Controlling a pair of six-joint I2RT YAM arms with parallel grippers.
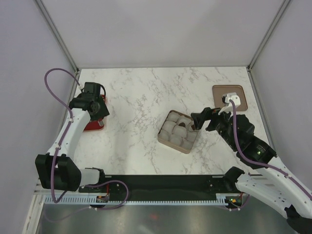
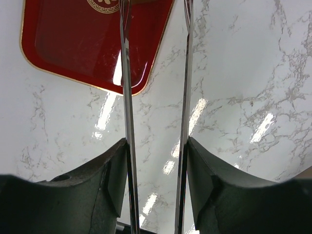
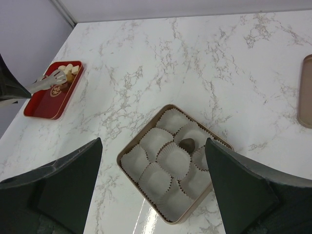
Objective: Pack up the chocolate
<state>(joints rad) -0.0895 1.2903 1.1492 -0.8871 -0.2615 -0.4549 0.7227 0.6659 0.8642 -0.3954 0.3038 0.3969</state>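
Chocolate point(image 3: 68, 71): pale cream pieces are heaped at the far end of a red tray point(image 3: 46, 102) at the left of the table point(image 1: 146, 87). Two dark pieces are seated in two of nine white cups point(image 3: 171, 161) inside the box point(image 3: 144, 189) at centre.

Left arm: stretched forward along the left side, with the wrist held over the tray. The left gripper point(image 2: 156, 146) is clamped on the arms of metal tongs point(image 2: 126, 97), whose blades are parted.

Right arm: bent inward from the right, with the wrist tilted down toward the box. The right gripper point(image 3: 152, 141) is spread wide and poised by the box's right side.

Hidden: the tong tips are cut off in the left wrist view. From the right wrist they are seen by the pale pieces, too small for contact to be judged. From above, the tray is largely covered by the left arm. The lid point(image 3: 306, 90) is cut by the frame edge.

Appearance: the dark pieces are rounded, brown and smaller than their cups. The pale pieces are blocky.
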